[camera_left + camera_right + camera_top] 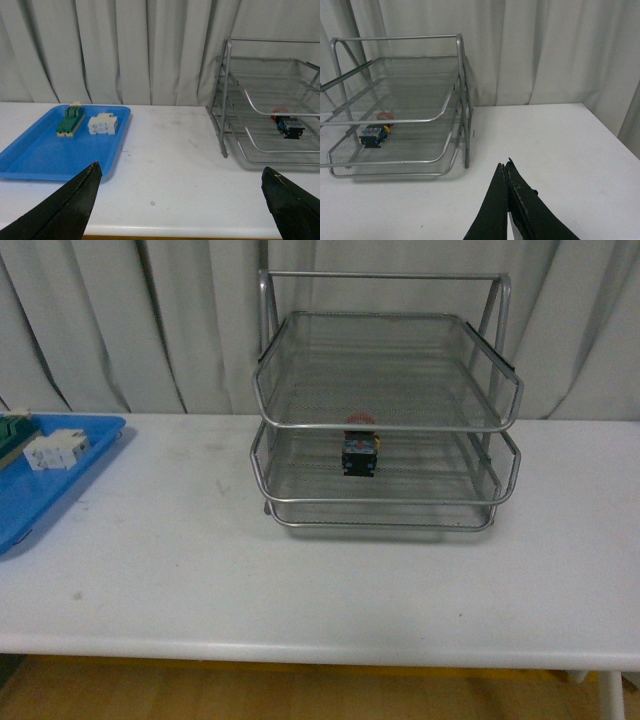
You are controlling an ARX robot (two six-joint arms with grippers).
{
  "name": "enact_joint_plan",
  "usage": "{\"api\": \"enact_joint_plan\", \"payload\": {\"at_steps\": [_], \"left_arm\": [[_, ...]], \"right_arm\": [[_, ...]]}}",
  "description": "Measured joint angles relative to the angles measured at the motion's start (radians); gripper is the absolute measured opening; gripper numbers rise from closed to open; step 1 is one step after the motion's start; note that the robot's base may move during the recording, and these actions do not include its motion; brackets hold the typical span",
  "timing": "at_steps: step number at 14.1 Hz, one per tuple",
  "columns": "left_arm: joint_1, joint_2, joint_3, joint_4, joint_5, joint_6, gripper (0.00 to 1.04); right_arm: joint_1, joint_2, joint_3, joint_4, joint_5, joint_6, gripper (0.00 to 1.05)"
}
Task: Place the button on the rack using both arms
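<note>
Front view: the rack (385,405) stands upper centre on the white table (320,580), with the button (359,453) lying on its lower tier; a blue tray (45,490) sits at the left edge.

Left wrist view: the left gripper (182,207) is spread wide, holding nothing.

Right wrist view: the right gripper (506,187) is clenched and empty.

lab setup, white table (320,590), grey curtain (150,320)

Tabletop (300,590) open ahead of rack (385,420). Upper tray overhangs button (359,453); entry only through front gap. Blue tray (40,490) at far left.
</note>
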Motion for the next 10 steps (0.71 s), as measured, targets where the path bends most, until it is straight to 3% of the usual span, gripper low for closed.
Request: {"api": "enact_joint_plan", "payload": {"at_steps": [2, 10], "left_arm": [[0.000, 0.000, 0.000, 0.000, 0.000, 0.000, 0.98], [0.000, 0.000, 0.000, 0.000, 0.000, 0.000, 0.98]], "right_arm": [[-0.093, -0.108, -0.016, -0.106, -0.090, 0.000, 0.02], [-0.096, -0.464, -0.016, -0.433, -0.099, 0.000, 0.02]]}}
